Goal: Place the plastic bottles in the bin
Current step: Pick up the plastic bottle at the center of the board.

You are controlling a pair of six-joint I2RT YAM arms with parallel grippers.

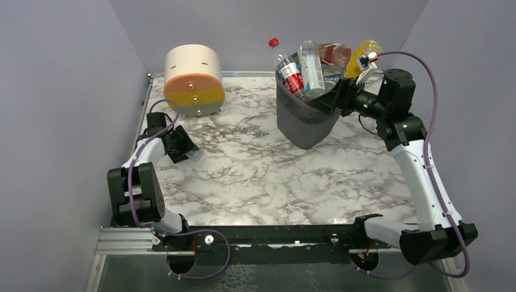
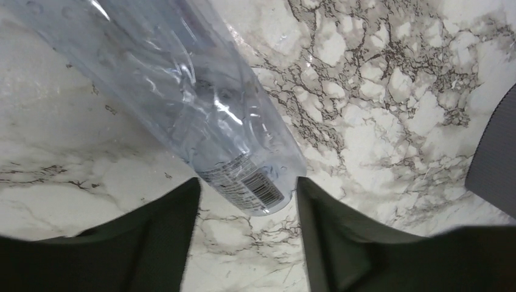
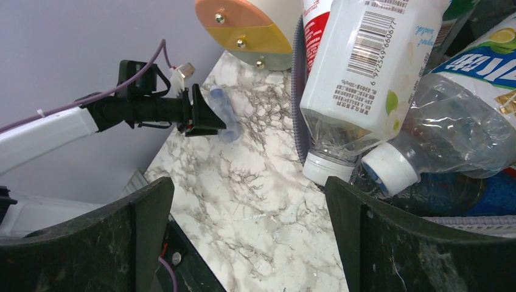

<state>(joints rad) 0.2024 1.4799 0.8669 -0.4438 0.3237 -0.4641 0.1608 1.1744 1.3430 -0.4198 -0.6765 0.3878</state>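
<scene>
A clear plastic bottle (image 2: 201, 103) lies on the marble table at the left, seen small in the top view (image 1: 196, 155). My left gripper (image 2: 248, 182) has its fingertips against both sides of the bottle's labelled end, low over the table (image 1: 184, 149). The dark mesh bin (image 1: 304, 121) stands at the back right, heaped with bottles: a red-labelled one (image 1: 290, 70), a clear one (image 1: 311, 67) and an orange one (image 1: 365, 52). My right gripper (image 3: 249, 188) hangs open and empty at the bin's rim (image 1: 338, 91), just below a white-labelled bottle (image 3: 365, 67) and a clear white-capped one (image 3: 438, 140).
A round beige, orange and yellow drawer unit (image 1: 193, 79) stands at the back left, a little behind the left gripper. Grey walls close in the table on three sides. Bare marble (image 1: 255, 176) stretches between the two arms.
</scene>
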